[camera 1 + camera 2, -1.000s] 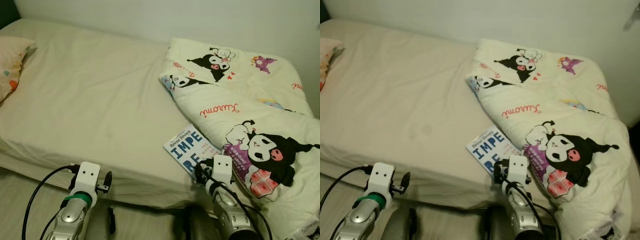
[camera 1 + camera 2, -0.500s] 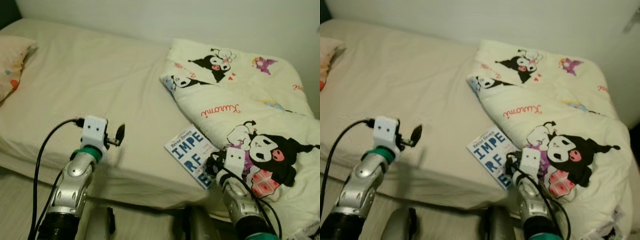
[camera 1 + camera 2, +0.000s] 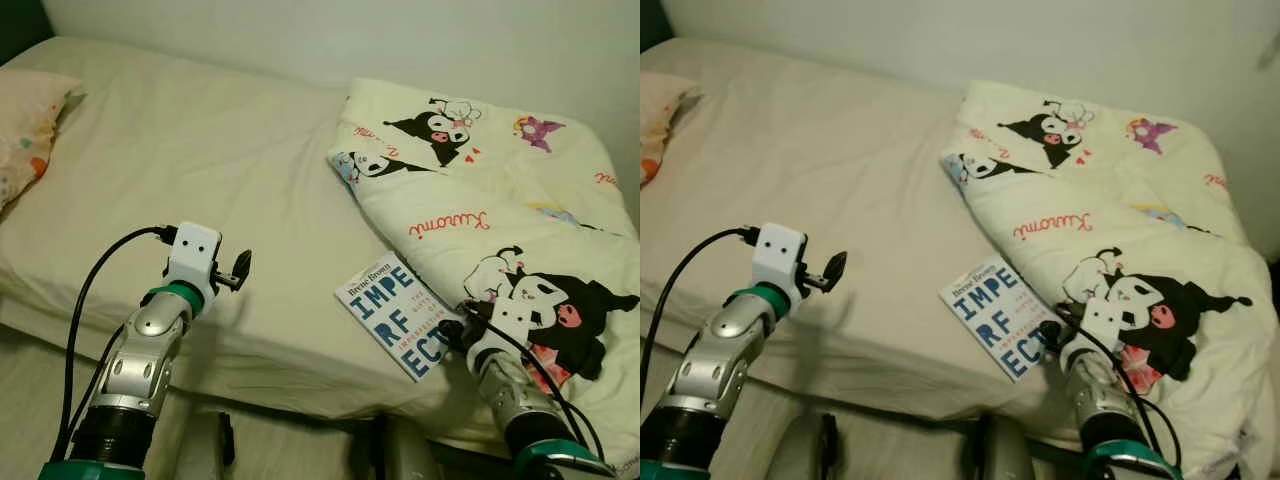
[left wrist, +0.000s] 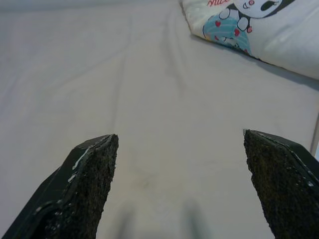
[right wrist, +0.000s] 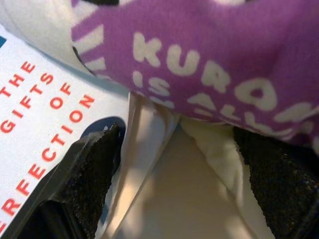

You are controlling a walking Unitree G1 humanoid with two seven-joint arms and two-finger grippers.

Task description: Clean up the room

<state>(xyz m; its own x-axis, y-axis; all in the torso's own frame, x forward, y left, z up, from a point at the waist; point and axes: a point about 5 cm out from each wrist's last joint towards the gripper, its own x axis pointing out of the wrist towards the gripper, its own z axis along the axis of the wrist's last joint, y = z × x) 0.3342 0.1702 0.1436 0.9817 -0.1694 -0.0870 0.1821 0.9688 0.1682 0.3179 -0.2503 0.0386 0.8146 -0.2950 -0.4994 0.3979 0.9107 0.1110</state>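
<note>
A white book (image 3: 395, 315) with big blue letters lies flat on the beige bed sheet (image 3: 200, 190), near the mattress's front edge. Its right side touches a rumpled cream comforter (image 3: 500, 210) printed with black cartoon figures. My right gripper (image 5: 174, 144) is open at the book's lower right corner. One of its fingers (image 5: 87, 164) rests on the cover and the other sits against the comforter's purple print. My left gripper (image 4: 179, 144) hovers open over bare sheet, left of the book, with nothing between its fingers (image 3: 240, 268).
A patterned pillow (image 3: 25, 130) lies at the bed's far left. A pale wall (image 3: 400, 40) runs behind the bed. The mattress's front edge (image 3: 280, 385) drops off just ahead of my arms.
My left arm has risen from below the mattress edge to over the sheet. My right gripper has slid rightward off the book's cover to its corner beside the comforter.
</note>
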